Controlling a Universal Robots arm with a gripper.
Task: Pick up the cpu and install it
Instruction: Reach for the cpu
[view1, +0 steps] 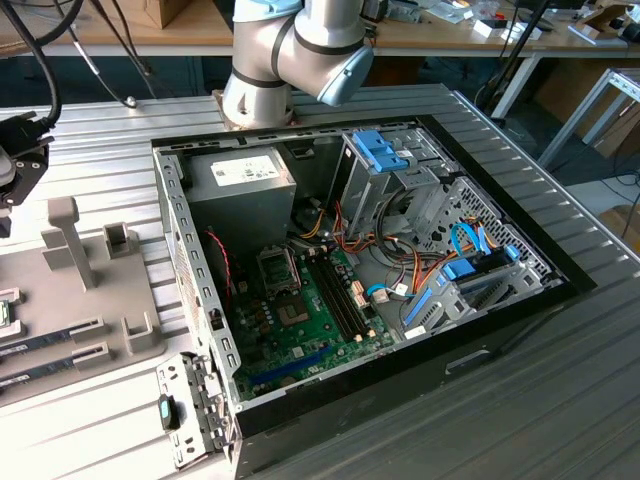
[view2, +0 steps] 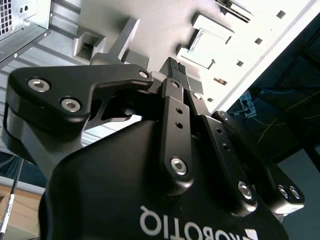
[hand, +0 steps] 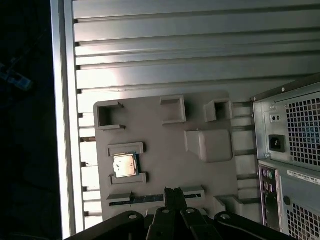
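Observation:
The cpu (hand: 124, 165), a small silver square with a thin green rim, lies flat in a shallow nest on the grey holder tray (hand: 165, 165) in the first wrist view. My gripper (hand: 173, 192) hovers above that tray a short way to one side of the cpu, its fingers pressed together with nothing between them. In the second wrist view the gripper (view2: 175, 67) shows the same shut fingertips over the tray. At the exterior view's far left the gripper (view1: 12, 180) hangs above the tray (view1: 100, 300). The motherboard's open socket (view1: 278, 268) lies inside the computer case (view1: 480, 350).
Memory sticks (view1: 45, 335) sit in slots on the tray. A raised grey post (view1: 68, 240) stands on the tray near the gripper. The case holds a power supply (view1: 240, 185), drive cages (view1: 385, 170) and loose cables (view1: 400, 270). Everything rests on a ribbed metal table (view1: 560, 400).

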